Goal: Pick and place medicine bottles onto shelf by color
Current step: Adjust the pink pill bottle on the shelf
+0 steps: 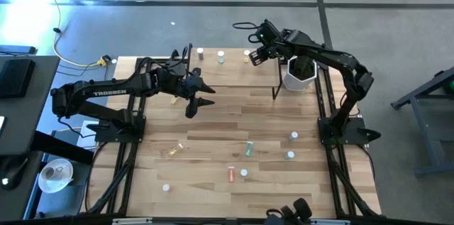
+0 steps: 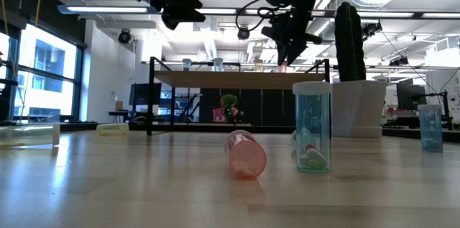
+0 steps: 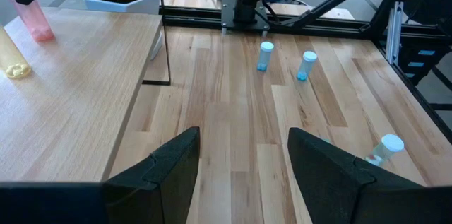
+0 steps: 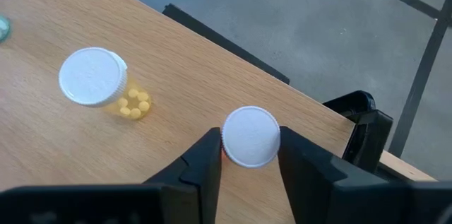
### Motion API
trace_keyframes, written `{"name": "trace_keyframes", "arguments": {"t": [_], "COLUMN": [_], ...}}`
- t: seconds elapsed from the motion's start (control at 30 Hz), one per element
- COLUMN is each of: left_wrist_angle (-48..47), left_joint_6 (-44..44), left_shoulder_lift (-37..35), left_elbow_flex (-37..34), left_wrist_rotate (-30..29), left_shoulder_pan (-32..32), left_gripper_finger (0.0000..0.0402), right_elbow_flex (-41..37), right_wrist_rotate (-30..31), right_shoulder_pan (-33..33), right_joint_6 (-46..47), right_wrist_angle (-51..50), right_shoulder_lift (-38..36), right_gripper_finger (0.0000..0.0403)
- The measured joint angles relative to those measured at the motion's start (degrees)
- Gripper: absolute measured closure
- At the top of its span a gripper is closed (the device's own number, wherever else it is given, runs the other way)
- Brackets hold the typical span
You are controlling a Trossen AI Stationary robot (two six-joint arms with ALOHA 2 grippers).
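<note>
From above, the wooden table (image 1: 234,122) carries scattered medicine bottles and the shelf (image 1: 227,69) at its far edge. Left wrist view: left gripper (image 3: 244,160) spread apart, empty. Right wrist view: right gripper (image 4: 248,155) flanks a white-capped bottle (image 4: 249,136) on the shelf; its body is hidden, contact unclear.

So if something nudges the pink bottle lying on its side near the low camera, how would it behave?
The pink bottle lies on its round side on the flat table, so it would probably roll. It looks like thin translucent plastic, likely light. It might bump the upright blue bottle nearby, which could tip.
</note>
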Motion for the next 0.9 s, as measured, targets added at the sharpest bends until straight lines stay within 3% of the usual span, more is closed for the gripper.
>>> {"name": "trace_keyframes", "arguments": {"t": [0.6, 0.9], "left_wrist_angle": [-0.2, -0.2], "left_joint_6": [0.0, 0.0], "left_shoulder_lift": [0.0, 0.0], "left_elbow_flex": [0.0, 0.0], "left_wrist_rotate": [0.0, -0.2], "left_shoulder_pan": [0.0, 0.0], "left_gripper_finger": [0.0197, 0.0197], "right_elbow_flex": [0.0, 0.0], "right_wrist_rotate": [5.5, 5.3], "right_shoulder_pan": [2.6, 2.6], "right_joint_6": [-1.0, -1.5], "right_wrist_angle": [-5.4, -5.1], "right_shoulder_lift": [-0.6, -0.6], "right_gripper_finger": [0.0286, 0.0286]}}
